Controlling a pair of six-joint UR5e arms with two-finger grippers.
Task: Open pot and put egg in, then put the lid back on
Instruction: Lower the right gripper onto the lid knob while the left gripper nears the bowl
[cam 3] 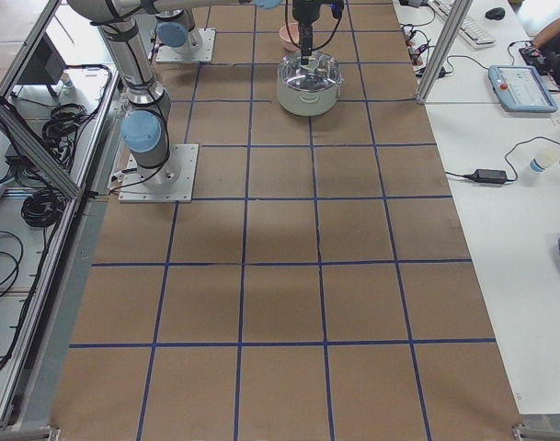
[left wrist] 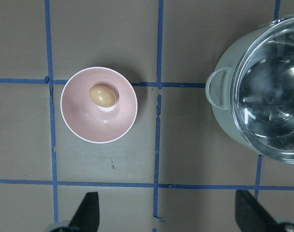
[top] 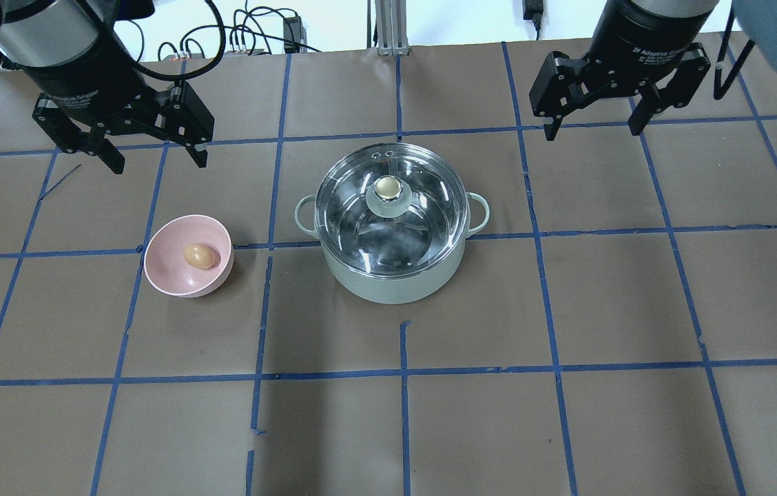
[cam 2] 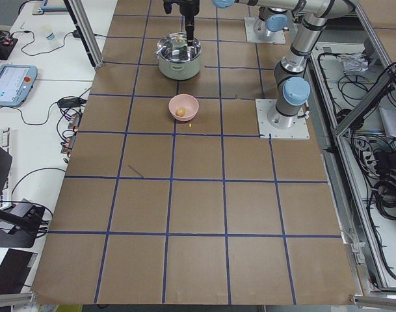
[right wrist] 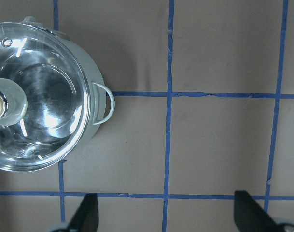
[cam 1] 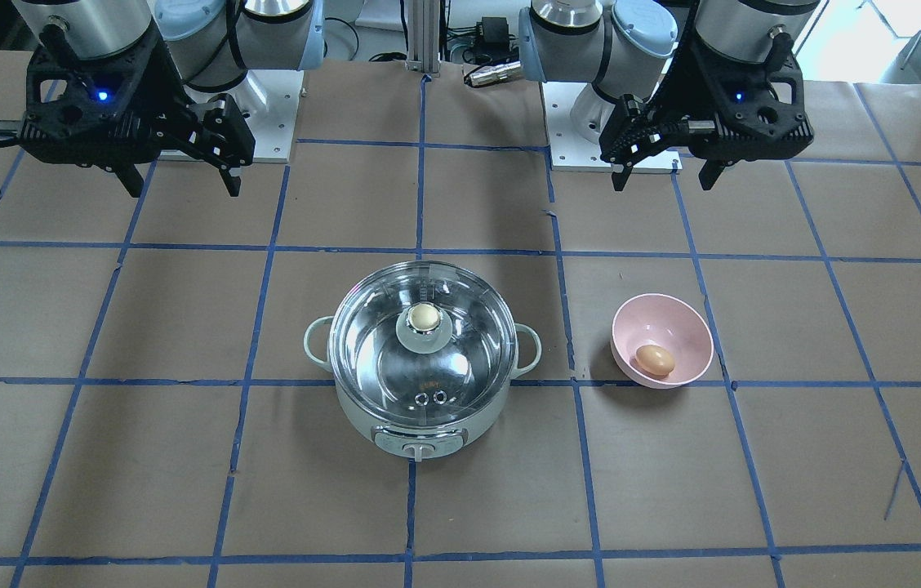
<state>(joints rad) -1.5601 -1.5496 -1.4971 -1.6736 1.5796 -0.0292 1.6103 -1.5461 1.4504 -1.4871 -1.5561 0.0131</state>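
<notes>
One pot (top: 395,282) stands in the middle of the desk (top: 567,413), well in from every edge, with one lid (top: 423,227) seated on it. One egg (top: 199,256) lies in one pink bowl (top: 168,279), apart from the pot, toward the desk's left edge. The left arm (cam 1: 583,37) hangs high on the bowl's side, the right arm (cam 1: 264,28) on the pot's other side. Both wrists point straight down. The left fingers (top: 111,158) and right fingers (top: 552,127) are spread wide, touching nothing.

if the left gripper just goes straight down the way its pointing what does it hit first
Probably bare table, not the pink bowl with the egg: the left gripper points down beside them, though depth is unclear.
</notes>
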